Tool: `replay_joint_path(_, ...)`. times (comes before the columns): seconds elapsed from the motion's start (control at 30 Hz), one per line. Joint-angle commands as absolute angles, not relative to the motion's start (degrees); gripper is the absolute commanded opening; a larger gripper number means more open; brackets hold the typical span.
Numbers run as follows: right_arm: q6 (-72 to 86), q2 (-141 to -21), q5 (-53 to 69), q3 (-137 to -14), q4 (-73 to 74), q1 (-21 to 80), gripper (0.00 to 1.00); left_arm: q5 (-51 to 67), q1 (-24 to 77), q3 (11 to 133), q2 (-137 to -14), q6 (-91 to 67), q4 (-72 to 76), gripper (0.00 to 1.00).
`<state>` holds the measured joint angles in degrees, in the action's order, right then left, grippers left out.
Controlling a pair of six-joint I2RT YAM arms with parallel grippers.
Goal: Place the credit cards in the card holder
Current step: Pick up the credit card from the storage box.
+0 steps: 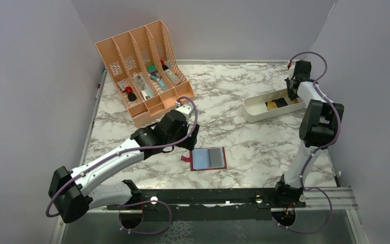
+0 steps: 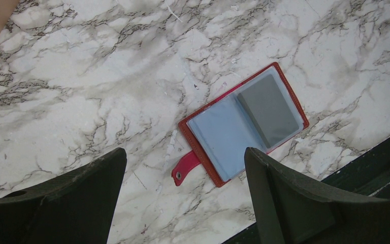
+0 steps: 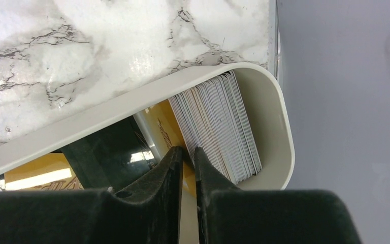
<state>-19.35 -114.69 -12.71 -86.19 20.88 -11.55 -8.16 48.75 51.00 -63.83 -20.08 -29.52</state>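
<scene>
Your left gripper (image 2: 183,157) gaped wide above the open card holder (image 2: 244,124); your right gripper (image 3: 188,152), jaws nearly closed, sat beside the credit cards (image 3: 218,127) in the far-right tray (image 3: 279,132).

White marble-pattern surface (image 1: 264,147) with grey veining, boxed in by plain pale lavender-grey walls (image 1: 25,76) left, back and right. Black rail (image 1: 208,195) runs along the near edge. Lighting looks even, probably overhead, hard to confirm.

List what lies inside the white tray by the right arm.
A stack of cards stands on edge at the white tray's rounded end, beside yellow cards and a dark glossy card. The right end effector covers whatever lies beneath its fingers.
</scene>
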Motion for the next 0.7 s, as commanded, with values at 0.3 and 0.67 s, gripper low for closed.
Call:
replay_joint_path(0.3, -17.1, -108.8, -9.6, -88.3, 21.8, -11.8, 0.05, -8.1, 48.6, 51.7, -61.3, -19.9, -29.2, 0.89)
replay_joint_path(0.67, -6.7, -102.6, -7.1, -88.4, 31.0, -6.8, 0.01, -8.2, 48.6, 51.2, -60.4, -20.5, -29.1, 0.89)
